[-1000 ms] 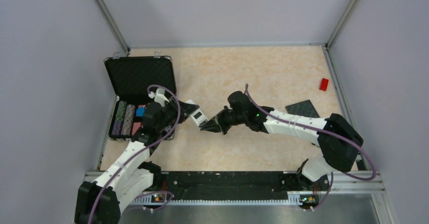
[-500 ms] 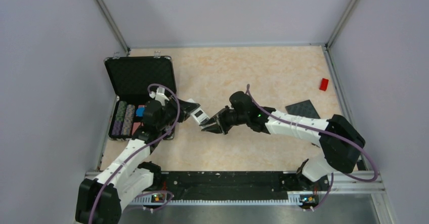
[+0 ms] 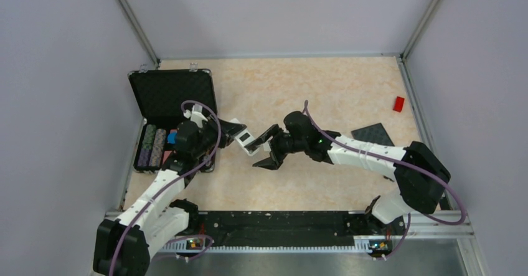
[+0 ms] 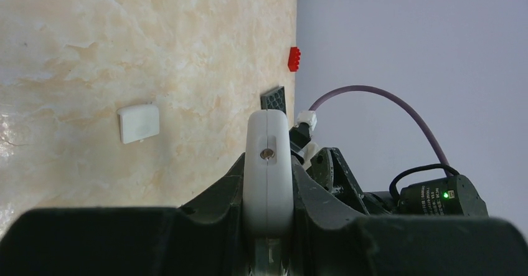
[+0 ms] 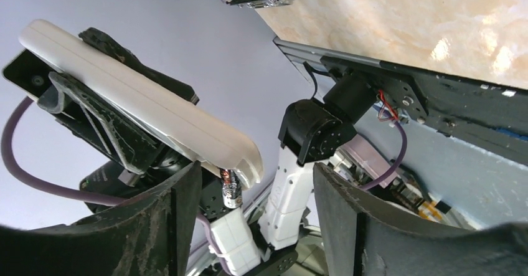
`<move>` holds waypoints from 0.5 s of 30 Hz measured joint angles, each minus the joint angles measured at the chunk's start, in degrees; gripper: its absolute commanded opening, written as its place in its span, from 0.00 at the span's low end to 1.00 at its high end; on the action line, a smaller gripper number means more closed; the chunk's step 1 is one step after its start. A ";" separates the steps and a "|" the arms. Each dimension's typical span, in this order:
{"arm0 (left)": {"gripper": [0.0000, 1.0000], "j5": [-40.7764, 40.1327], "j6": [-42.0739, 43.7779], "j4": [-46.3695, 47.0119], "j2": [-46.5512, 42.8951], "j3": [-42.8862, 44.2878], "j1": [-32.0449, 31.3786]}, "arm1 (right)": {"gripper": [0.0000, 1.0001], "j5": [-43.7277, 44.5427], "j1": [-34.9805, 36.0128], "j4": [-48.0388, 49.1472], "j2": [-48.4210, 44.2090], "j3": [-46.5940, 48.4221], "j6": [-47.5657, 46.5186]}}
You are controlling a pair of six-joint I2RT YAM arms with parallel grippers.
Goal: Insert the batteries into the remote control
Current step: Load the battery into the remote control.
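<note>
My left gripper (image 3: 238, 136) is shut on the white remote control (image 3: 244, 140) and holds it in the air, tilted toward the right arm. In the left wrist view the remote control (image 4: 268, 164) stands edge-on between the jaws of the left gripper (image 4: 268, 185). My right gripper (image 3: 266, 147) is open just beyond the remote's end. In the right wrist view one of the batteries (image 5: 231, 189), a slim shiny cylinder, sticks out from the underside of the remote control (image 5: 143, 98). It sits near one finger of the right gripper (image 5: 255, 223), untouched. I see no other battery.
An open black case (image 3: 171, 92) with rows of chips lies at the left, under the left arm. A small white cover piece (image 4: 138, 123) lies on the table. A red block (image 3: 398, 103) and a dark flat plate (image 3: 372, 134) sit at the right.
The right gripper has opened wide and let go at the remote's end. The left gripper has kept hold of the remote and shifted it only slightly.
</note>
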 measured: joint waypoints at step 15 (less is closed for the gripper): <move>0.00 2.56 1.33 -4.85 3.10 4.70 0.15 | 0.92 -1.53 -2.03 -0.94 -3.37 1.51 -12.87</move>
